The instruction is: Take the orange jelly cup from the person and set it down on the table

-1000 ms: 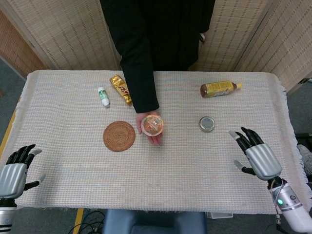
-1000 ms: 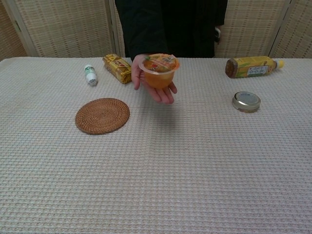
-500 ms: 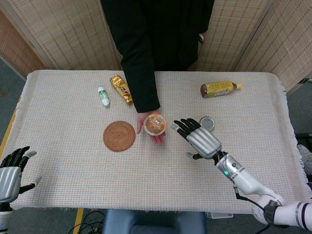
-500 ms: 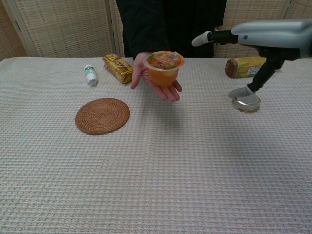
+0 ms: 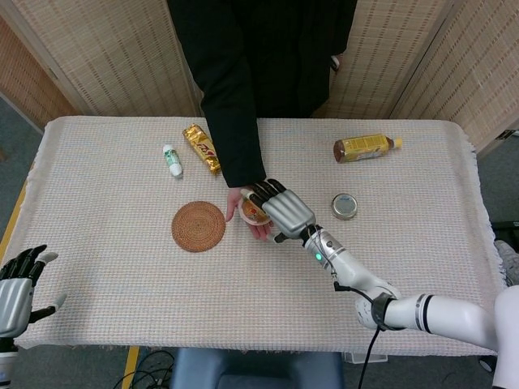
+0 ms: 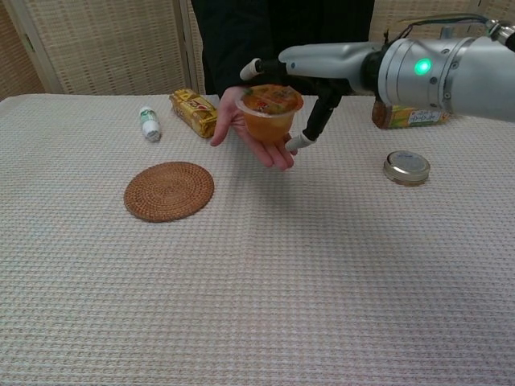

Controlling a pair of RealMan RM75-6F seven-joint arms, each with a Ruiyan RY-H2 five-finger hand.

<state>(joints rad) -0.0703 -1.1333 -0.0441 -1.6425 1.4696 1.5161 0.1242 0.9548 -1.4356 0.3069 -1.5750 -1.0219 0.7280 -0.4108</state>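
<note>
The orange jelly cup (image 6: pixel 269 114) with a printed foil lid rests on the person's upturned palm (image 6: pixel 259 145), above the table behind its middle. From the right, my right hand (image 6: pixel 322 61) reaches the cup with its fingers spread. The fingers (image 6: pixel 259 67) pass behind the lid and the thumb (image 6: pixel 306 138) hangs to the cup's right, with no firm grip visible. In the head view my right hand (image 5: pixel 282 209) covers part of the cup (image 5: pixel 251 212). My left hand (image 5: pixel 16 284) hovers open at the table's near left corner, holding nothing.
A round woven coaster (image 6: pixel 169 190) lies left of the cup. A gold snack pack (image 6: pixel 194 112) and a small white bottle (image 6: pixel 149 123) lie behind it. At the right are a metal lid (image 6: pixel 406 167) and a lying tea bottle (image 5: pixel 365 148). The person's dark sleeve (image 5: pixel 231 105) crosses the far edge.
My right hand has swept left from beside the metal lid to the cup on the person's palm. The cup and my left hand have barely moved.
</note>
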